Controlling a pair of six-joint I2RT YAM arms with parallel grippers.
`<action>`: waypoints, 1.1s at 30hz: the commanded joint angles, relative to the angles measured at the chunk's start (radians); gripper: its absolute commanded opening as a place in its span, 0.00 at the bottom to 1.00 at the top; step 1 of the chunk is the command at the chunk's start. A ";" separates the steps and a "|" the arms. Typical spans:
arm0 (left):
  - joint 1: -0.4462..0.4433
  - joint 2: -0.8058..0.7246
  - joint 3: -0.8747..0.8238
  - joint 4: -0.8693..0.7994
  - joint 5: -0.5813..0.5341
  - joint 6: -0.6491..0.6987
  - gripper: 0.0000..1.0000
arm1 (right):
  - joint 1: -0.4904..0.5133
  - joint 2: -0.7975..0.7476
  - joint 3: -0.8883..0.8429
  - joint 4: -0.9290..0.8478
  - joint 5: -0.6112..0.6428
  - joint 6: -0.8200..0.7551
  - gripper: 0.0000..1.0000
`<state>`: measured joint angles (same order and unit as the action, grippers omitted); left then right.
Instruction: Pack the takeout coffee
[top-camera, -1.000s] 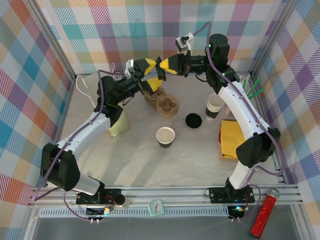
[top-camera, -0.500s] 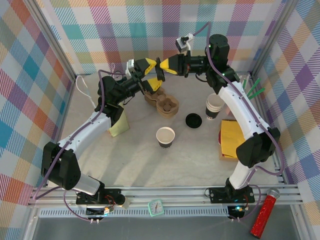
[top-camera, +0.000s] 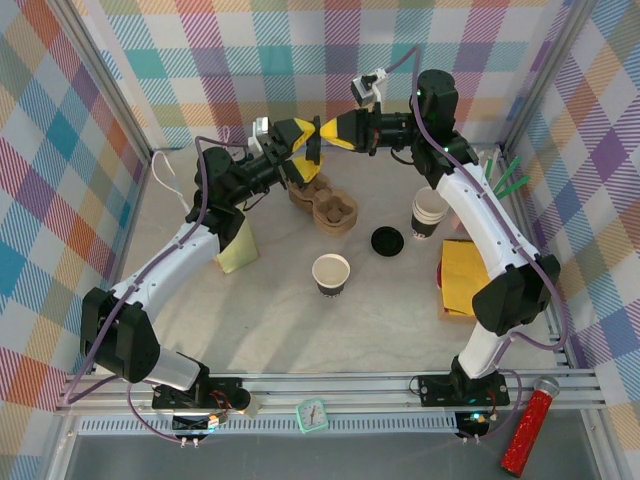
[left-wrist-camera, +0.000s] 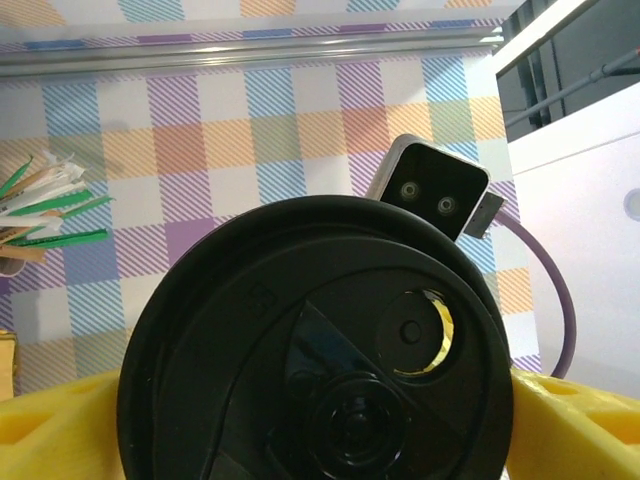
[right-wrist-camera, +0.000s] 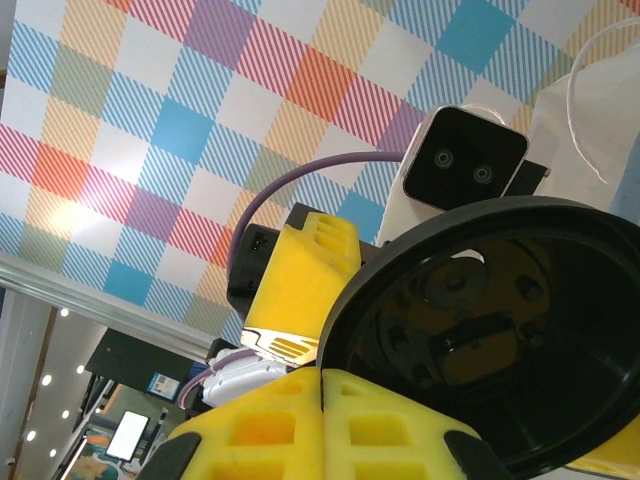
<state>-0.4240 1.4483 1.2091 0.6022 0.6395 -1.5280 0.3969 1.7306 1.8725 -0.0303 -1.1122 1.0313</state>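
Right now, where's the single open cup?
In the top view, the cup stands mid-table, left of the loose black lid, in front of the carrier.

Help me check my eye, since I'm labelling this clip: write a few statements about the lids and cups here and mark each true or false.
1. The right hand is shut on the rim of a black lid. True.
2. The paper cup standing on the table wears a lid. False: its top is open.
3. A second black lid lies flat on the table. True.
4. The cardboard cup carrier is full of cups. False: the wells in view are empty.
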 joint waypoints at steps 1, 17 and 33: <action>-0.005 -0.035 0.038 -0.004 0.034 0.030 0.89 | 0.003 -0.031 -0.014 0.003 -0.008 -0.029 0.04; 0.017 -0.065 0.047 -0.129 0.033 0.106 0.93 | -0.001 -0.036 -0.013 -0.047 0.005 -0.074 0.01; 0.054 -0.084 0.050 -0.180 0.037 0.127 1.00 | -0.012 -0.053 -0.041 -0.059 0.010 -0.083 0.00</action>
<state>-0.3878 1.4071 1.2224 0.4252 0.6548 -1.4193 0.3912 1.7161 1.8412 -0.0921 -1.1004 0.9783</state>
